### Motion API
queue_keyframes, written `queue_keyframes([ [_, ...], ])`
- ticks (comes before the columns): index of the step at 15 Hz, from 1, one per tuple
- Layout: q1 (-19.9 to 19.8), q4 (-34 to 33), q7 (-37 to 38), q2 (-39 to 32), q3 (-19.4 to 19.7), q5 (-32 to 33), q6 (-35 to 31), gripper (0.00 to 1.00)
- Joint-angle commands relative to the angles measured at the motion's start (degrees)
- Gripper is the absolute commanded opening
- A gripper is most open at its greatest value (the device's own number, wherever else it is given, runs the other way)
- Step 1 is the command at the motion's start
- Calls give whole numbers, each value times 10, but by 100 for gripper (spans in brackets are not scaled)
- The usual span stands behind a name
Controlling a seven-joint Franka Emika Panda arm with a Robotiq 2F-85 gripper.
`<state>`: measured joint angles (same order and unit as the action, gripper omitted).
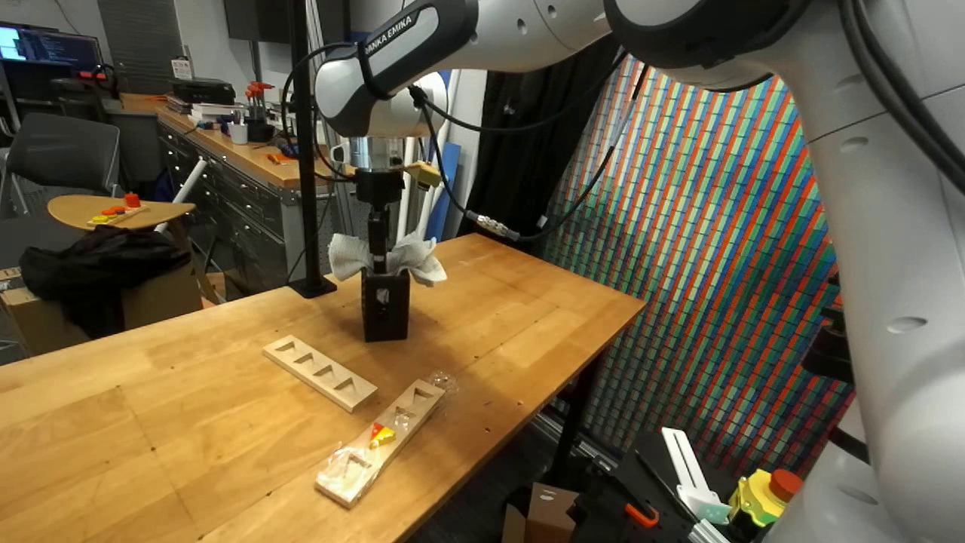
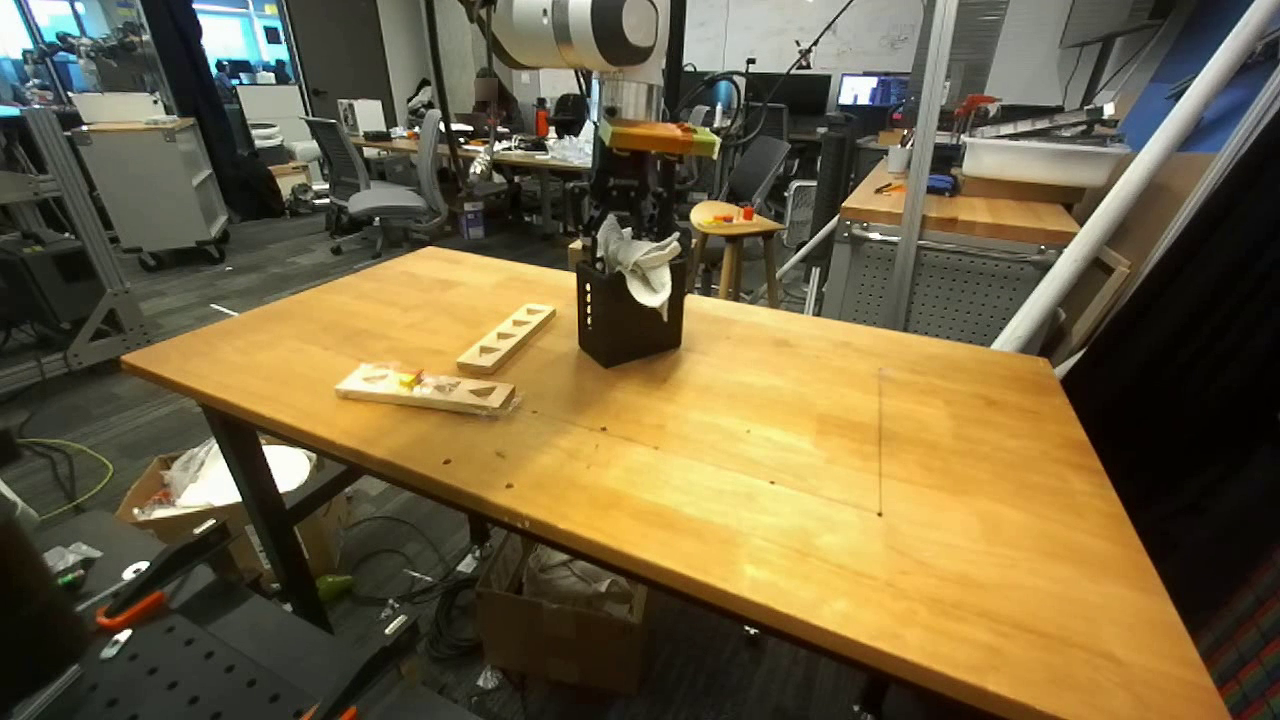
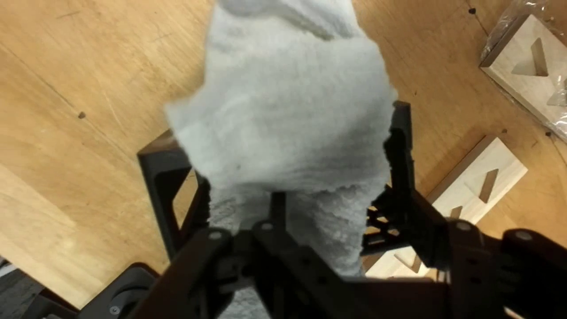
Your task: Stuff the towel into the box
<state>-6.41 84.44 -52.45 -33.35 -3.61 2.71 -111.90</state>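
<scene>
1. The gripper (image 1: 379, 264) is pointing straight down at the mouth of the black box (image 1: 386, 309), with the white arm (image 1: 516, 34) arching above the table (image 1: 520, 302).
2. Its fingers (image 3: 278, 208) are standing spread, as far as I'm making out: in an exterior view, dark finger parts are showing at either side of the towel (image 2: 640, 262).
3. In the wrist view, one slim finger is crossing in front of the towel, while the second is blending into the black around it.
4. The towel is sitting bunched between and around the fingers, its middle dipping into the box. Whether either fingertip is pressing on it, I can't tell.
5. In an exterior view, its loose ends are fanning out to both sides of the fingers, above the rim; in the wrist view, a broad pale fold is bulging beyond the fingers.
6. The box is standing upright on the table, a flap of towel drooping over its upper edge.
7. Near it, a bare wooden strip (image 1: 320, 372) is lying flat; farther off, a second strip (image 1: 412, 403) is lying in crinkled clear plastic, red and yellow pieces (image 1: 381, 435) resting on it.
</scene>
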Motion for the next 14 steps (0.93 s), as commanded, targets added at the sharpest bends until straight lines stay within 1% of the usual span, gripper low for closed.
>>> queue_keyframes([
  [1,12,16,15,32,8,26,-8,87],
  [3,15,15,18,38,8,36,-7,85],
  [6,18,14,21,44,9,50,-8,73],
  [7,19,14,22,45,10,54,-7,59],
  [8,20,14,24,47,11,59,-7,47],
  [10,22,13,29,51,15,71,-6,30],
  [12,24,10,33,56,18,84,-4,16],
  [13,24,9,35,58,19,89,-4,8],
  [14,24,8,37,58,19,93,-4,3],
])
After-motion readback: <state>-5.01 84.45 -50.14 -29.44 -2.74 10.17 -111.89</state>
